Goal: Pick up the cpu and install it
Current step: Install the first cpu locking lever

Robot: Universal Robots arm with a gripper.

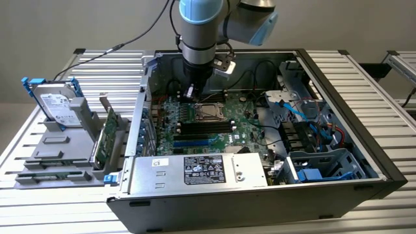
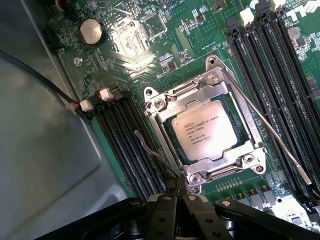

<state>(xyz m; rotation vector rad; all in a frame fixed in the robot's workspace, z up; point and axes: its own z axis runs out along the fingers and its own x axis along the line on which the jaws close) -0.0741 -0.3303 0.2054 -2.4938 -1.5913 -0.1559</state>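
The cpu [image 2: 205, 131] is a flat silver square with printed text, lying in its socket under the metal load frame [image 2: 200, 85] on the green motherboard [image 2: 165, 55]. In the exterior view the socket with the cpu [image 1: 209, 111] sits in the upper middle of the board inside the open computer case [image 1: 364, 141]. My gripper [image 2: 175, 192] hangs just beside the socket's corner, fingers shut together with nothing between them. The gripper [image 1: 189, 93] reaches down from the arm [image 1: 198, 29] near the socket's far corner on the exterior view's left. A thin socket lever [image 2: 270, 132] stands free alongside the frame.
Black memory slots [image 2: 125, 145] flank the socket on both sides. The case holds a power supply [image 1: 201, 170], blue cables [image 1: 305, 109] and a drive cage [image 1: 325, 168]. On the exterior view's left, a grey fixture [image 1: 58, 146] holds a hard drive [image 1: 55, 105] and green cards [image 1: 107, 134].
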